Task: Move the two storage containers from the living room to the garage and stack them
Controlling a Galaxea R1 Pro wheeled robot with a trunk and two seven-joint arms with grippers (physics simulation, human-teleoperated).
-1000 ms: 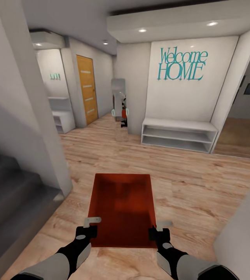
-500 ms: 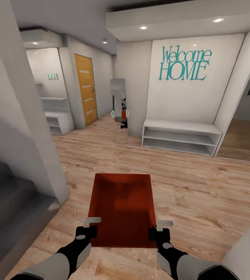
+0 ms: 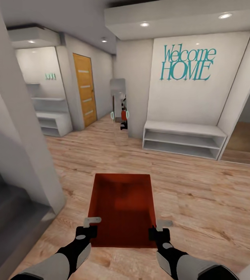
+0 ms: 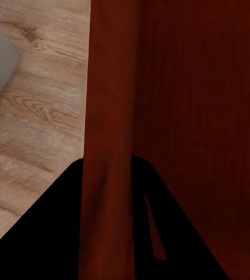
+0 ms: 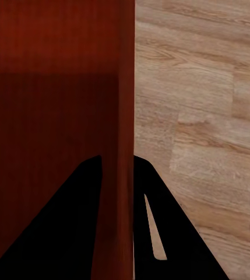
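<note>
Head view: left gripper (image 3: pixel 86 228) and right gripper (image 3: pixel 159 231) each pinch a side wall of the orange-red rectangular thin-walled bin (image 3: pixel 123 208), carried over the light wood plank floor (image 3: pixel 202 194). Likely light but flexy; grip rims near corners. White shelf bench (image 3: pixel 184 139) ahead.

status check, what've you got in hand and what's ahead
Left end effector and right end effector clamped on storage container walls. Container carried over wood floor. White pillar near-left; hallway open ahead.
</note>
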